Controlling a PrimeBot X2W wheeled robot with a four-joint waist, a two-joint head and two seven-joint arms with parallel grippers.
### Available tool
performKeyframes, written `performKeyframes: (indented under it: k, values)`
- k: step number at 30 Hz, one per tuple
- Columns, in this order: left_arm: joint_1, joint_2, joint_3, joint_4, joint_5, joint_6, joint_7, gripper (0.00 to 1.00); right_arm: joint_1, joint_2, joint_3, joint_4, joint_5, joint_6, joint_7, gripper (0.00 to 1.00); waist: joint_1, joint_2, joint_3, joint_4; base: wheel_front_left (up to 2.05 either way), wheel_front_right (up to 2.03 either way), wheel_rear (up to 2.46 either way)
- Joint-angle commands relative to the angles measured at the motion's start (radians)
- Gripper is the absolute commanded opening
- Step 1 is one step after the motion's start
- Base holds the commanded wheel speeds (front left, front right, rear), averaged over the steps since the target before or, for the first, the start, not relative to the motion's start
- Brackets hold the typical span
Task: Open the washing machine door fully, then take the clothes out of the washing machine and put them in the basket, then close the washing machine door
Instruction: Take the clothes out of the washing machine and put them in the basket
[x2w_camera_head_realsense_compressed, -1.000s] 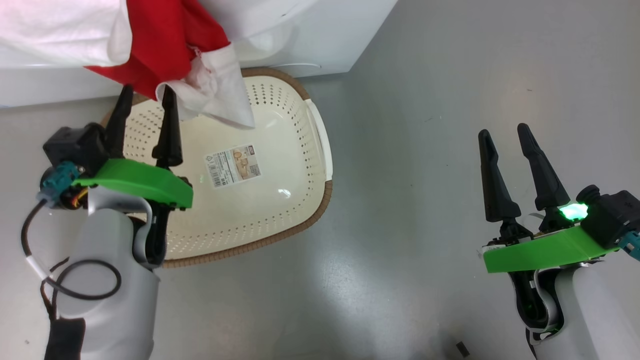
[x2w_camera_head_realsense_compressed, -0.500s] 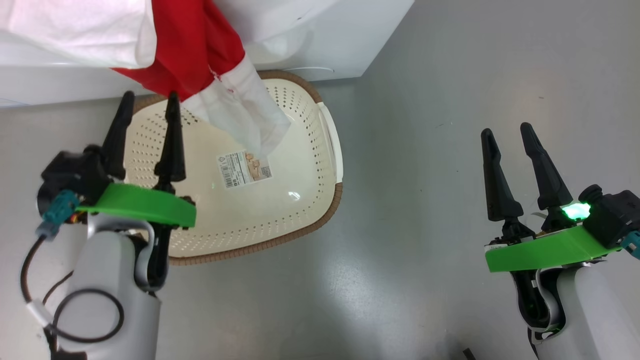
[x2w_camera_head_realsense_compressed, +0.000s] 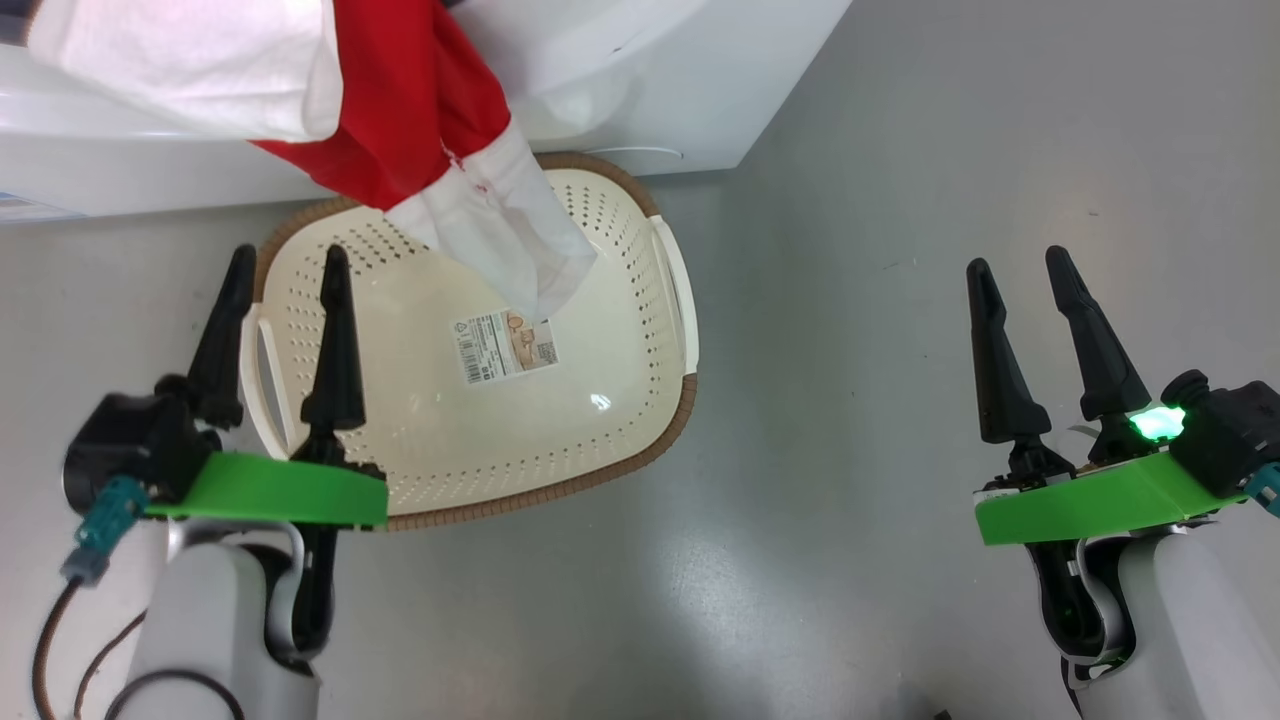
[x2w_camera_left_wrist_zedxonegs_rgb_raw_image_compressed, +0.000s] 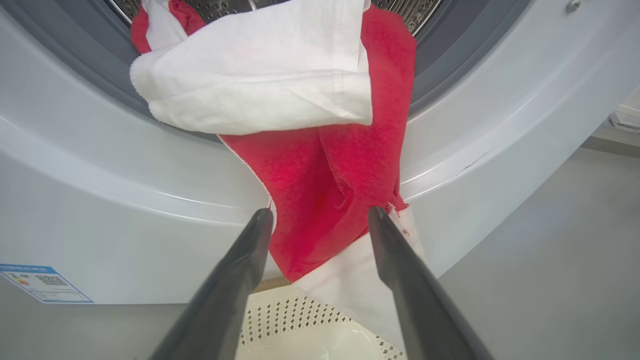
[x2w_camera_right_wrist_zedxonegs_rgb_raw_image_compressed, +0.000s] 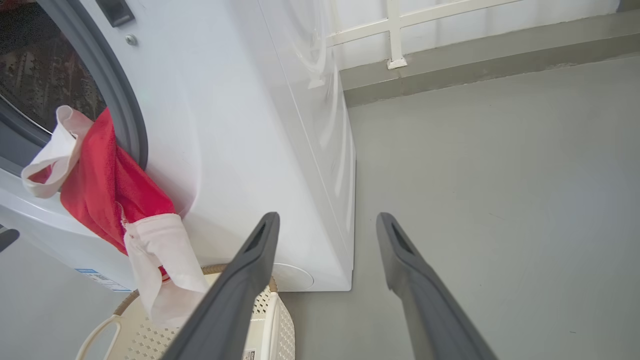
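- Head view: the left gripper (x2w_camera_head_realsense_compressed: 289, 255) hangs over the left end of the basket (x2w_camera_head_realsense_compressed: 640, 455), fingers spread wide with nothing between them. The right gripper (x2w_camera_head_realsense_compressed: 1017, 262) sits well apart over bare floor (x2w_camera_head_realsense_compressed: 850, 300), just as wide and just as empty. The clothes (x2w_camera_head_realsense_compressed: 400, 120) spill down the front of the washer (x2w_camera_head_realsense_compressed: 650, 70), and their white tail dangles above the basket. The basket holds nothing but its label (x2w_camera_head_realsense_compressed: 505, 345).
- Left wrist view: red and white cloth drapes out of the drum (x2w_camera_left_wrist_zedxonegs_rgb_raw_image_compressed: 415, 12) and over the grey ring (x2w_camera_left_wrist_zedxonegs_rgb_raw_image_compressed: 450, 55). A red fold shows between the spread fingers, beyond the tips. Whether it touches them cannot be told.
- Right wrist view: the same bundle hangs from the ring, its white end reaching down toward the basket. The open fingers point at the washer's corner and the floor.
- Progress: the mouth is uncovered, so opening the door looks done, though how far it swung cannot be told. The clothes are half out and none lie in the basket. Pulling them free, dropping them in and shutting the door are all left to do.
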Motion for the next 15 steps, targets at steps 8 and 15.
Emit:
performKeyframes:
  k: [8, 15]
  values:
    - [0.135, 0.024, 0.012, -0.133, 0.028, 0.042, -0.005, 1.0, 0.022, -0.007, 0.023, -0.018, -0.007, 0.007, -0.006, 1.0, 0.0, 0.0, -0.016, -0.001, 0.0, 0.0, 0.0]
    - [0.181, 0.024, -0.013, -0.182, 0.018, 0.073, -0.005, 1.0, 0.032, -0.009, 0.027, -0.018, -0.006, 0.007, -0.006, 1.0, 0.0, 0.0, -0.027, 0.0, 0.0, 0.0, 0.0]
